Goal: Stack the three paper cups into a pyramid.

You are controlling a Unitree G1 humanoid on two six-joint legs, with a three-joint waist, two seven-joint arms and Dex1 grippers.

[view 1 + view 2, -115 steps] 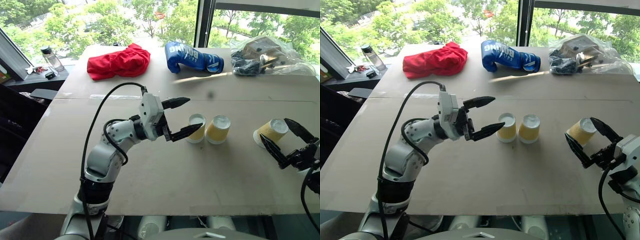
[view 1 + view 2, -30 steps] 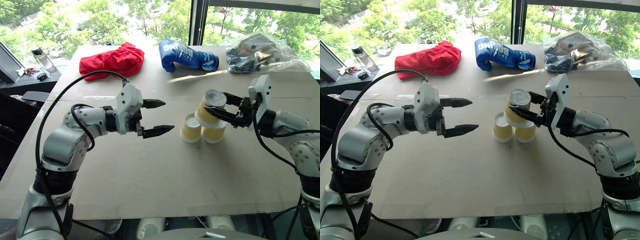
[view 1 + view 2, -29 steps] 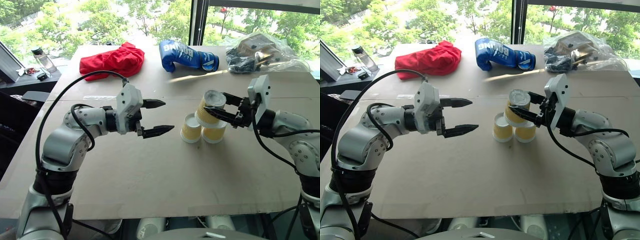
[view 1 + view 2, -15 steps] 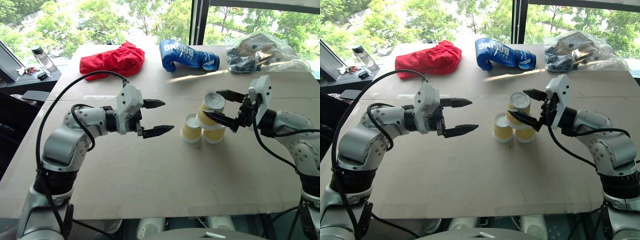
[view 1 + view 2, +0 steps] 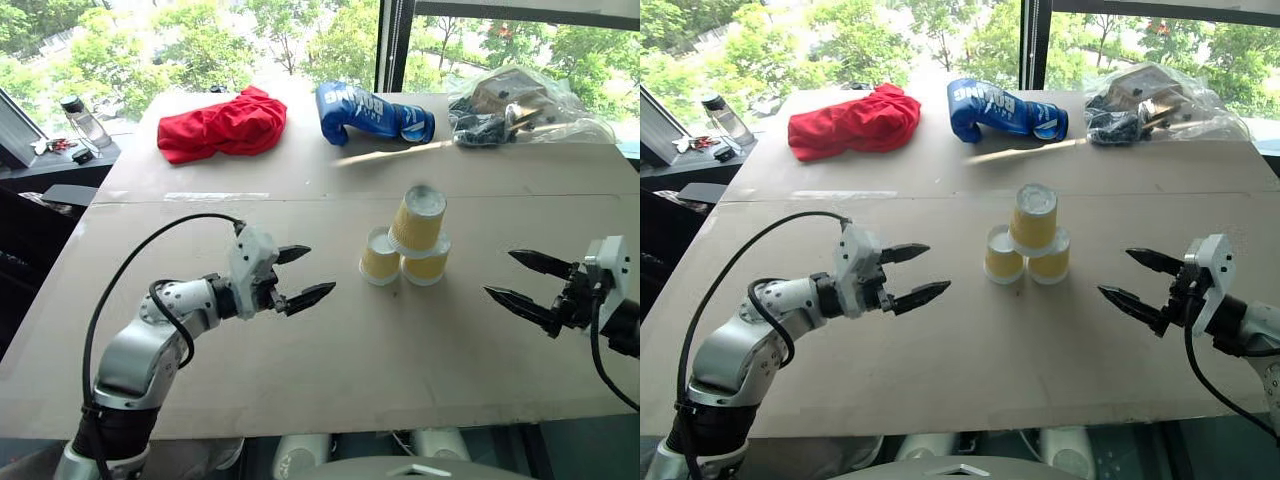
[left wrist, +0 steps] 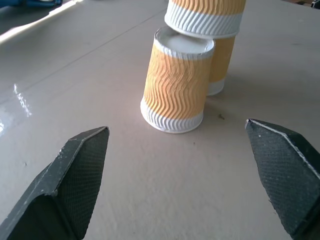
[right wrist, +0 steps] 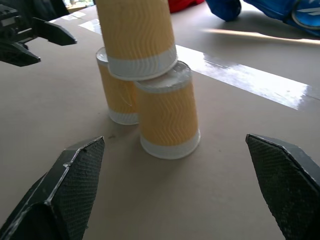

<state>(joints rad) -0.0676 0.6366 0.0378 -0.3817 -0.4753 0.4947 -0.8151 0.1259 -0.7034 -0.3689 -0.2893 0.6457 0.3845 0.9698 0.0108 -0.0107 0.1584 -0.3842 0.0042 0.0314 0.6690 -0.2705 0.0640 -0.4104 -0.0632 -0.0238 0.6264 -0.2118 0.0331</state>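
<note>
The three paper cups stand as a pyramid at the middle of the brown table (image 5: 330, 370). Two are upside down side by side, the left cup (image 5: 379, 257) and the right cup (image 5: 428, 266). The third cup (image 5: 417, 219) rests across their bases, leaning slightly. My left gripper (image 5: 315, 270) is open and low over the table, left of the stack and pointing at it. Right of the stack, my right gripper (image 5: 502, 273) is open and empty, well apart from the cups. The left wrist view has the left cup (image 6: 176, 85) ahead between the fingers; the right wrist view has the right cup (image 7: 167, 112).
A red cloth (image 5: 222, 122), a blue boxing glove (image 5: 372, 110) and a clear plastic bag (image 5: 520, 105) of items lie along the far side of the table. A bottle (image 5: 78, 118) stands on a ledge beyond the left edge.
My right gripper opened, left the top cup resting on the two lower ones, and drew back to the right and down. My left arm sank toward the table.
</note>
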